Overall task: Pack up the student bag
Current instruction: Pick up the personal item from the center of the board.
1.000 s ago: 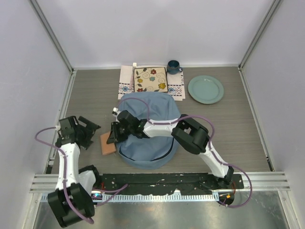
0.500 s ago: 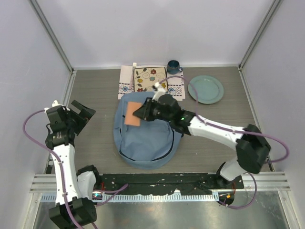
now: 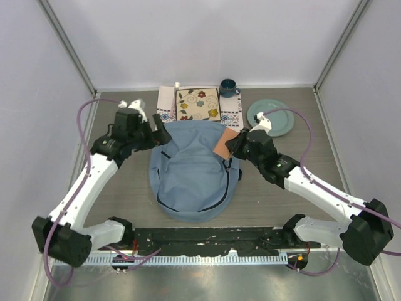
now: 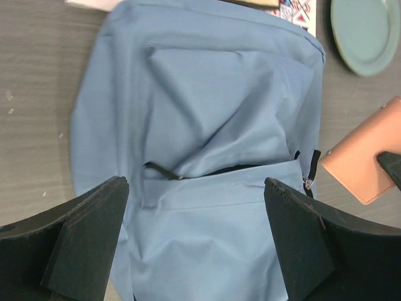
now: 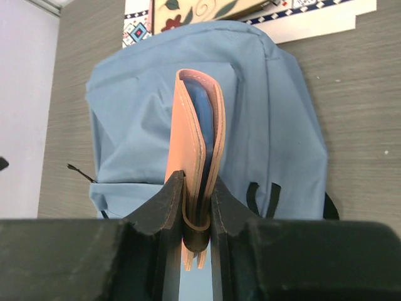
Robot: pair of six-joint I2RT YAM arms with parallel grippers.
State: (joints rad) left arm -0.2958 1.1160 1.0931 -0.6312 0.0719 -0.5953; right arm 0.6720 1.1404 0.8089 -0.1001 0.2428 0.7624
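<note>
1. Left gripper (image 3: 156,133): positioned at the far-left corner of the backpack (image 3: 191,175). Fingers spread wide, with nothing between them. In the left wrist view the gripper (image 4: 194,241) looks down on the blue fabric.
2. Backpack: lies flat at the centre of the table (image 3: 119,188), with its far end against the near edge of the white patterned cloth (image 3: 165,106). A dark zipper line (image 4: 207,170) crosses the front panel.
3. Right gripper (image 3: 233,145): positioned at the far-right corner of the backpack. Fingers set narrow and clamped on a tan notebook (image 3: 224,142). In the right wrist view the notebook (image 5: 195,144) stands on edge between the fingers (image 5: 164,200), with blue visible inside the cover.
4. Green plate (image 3: 270,117): sits on the table just beyond the right gripper, near the cloth.
</note>
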